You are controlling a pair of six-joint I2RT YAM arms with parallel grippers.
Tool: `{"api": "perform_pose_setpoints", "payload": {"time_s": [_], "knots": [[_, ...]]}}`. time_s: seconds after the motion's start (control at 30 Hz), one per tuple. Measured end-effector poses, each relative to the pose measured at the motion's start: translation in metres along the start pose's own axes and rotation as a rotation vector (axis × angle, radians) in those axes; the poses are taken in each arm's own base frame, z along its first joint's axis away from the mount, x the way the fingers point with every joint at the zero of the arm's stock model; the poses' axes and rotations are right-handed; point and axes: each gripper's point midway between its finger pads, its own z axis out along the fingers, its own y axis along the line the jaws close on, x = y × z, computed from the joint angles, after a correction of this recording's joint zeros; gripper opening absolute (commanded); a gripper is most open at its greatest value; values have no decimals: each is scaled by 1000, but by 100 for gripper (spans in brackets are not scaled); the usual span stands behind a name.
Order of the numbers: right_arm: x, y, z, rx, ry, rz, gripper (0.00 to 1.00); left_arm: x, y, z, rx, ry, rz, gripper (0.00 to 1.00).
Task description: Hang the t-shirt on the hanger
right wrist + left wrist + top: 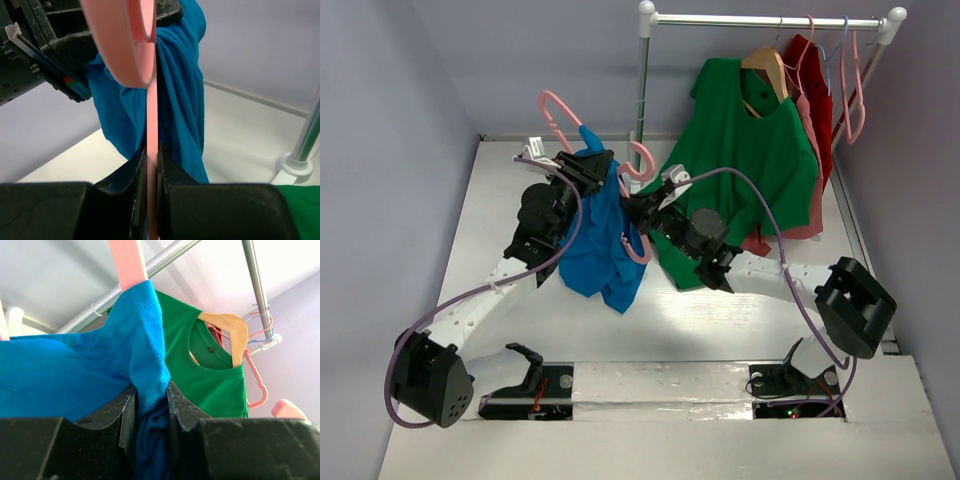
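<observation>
Blue t-shirt point(600, 245) draped over pink hanger point(120, 45), held in mid-air.
Its hemmed edge is pinched in the left jaws; the right jaws clamp the hanger's bar; bare tabletop point(720, 320) beneath.

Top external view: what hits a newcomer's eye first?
The bright blue t-shirt, bunched in mid-air at centre between both arms: left jaws pinch its fabric, right jaws clamp the pink hanger poking out of it. Next, the green t-shirt hanging on a wooden hanger from the rail, upper right.
</observation>
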Motion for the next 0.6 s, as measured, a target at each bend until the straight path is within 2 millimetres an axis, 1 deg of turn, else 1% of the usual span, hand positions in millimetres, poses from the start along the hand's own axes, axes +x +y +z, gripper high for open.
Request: {"api": "perform_pose_setpoints", "payload": {"time_s": [0.03, 0.1, 0.13, 0.17, 0.23, 0.27, 0.43, 0.47, 0.53, 0.6], "knots": [[1, 1, -1, -2, 8, 0, 0, 0, 1, -3, 0, 0, 0, 0], [2, 2, -5, -9, 20, -2, 5, -1, 1, -8, 3, -1, -1, 0], [1, 3, -7, -15, 26, -2, 16, -2, 0, -11, 7, -2, -2, 0], [0, 4, -10, -20, 28, -2, 22, -2, -2, -13, 15, 3, -4, 0], [-4, 7, -15, -30, 36, -1, 32, -3, -7, -20, 35, 7, -3, 0], [-7, 8, -18, -33, 36, -2, 39, -7, -9, -23, 41, 0, 0, 0], [-17, 10, -31, -40, 38, -10, 58, -26, -19, -35, 73, -40, 1, 0], [-17, 10, -35, -41, 43, -11, 64, -30, -22, -37, 80, -47, 2, 0], [-15, 11, -41, -48, 55, -18, 65, -36, -26, -41, 90, -57, 3, 0], [-11, 10, -49, -53, 68, -21, 59, -40, -28, -44, 97, -64, 4, 0]]}}
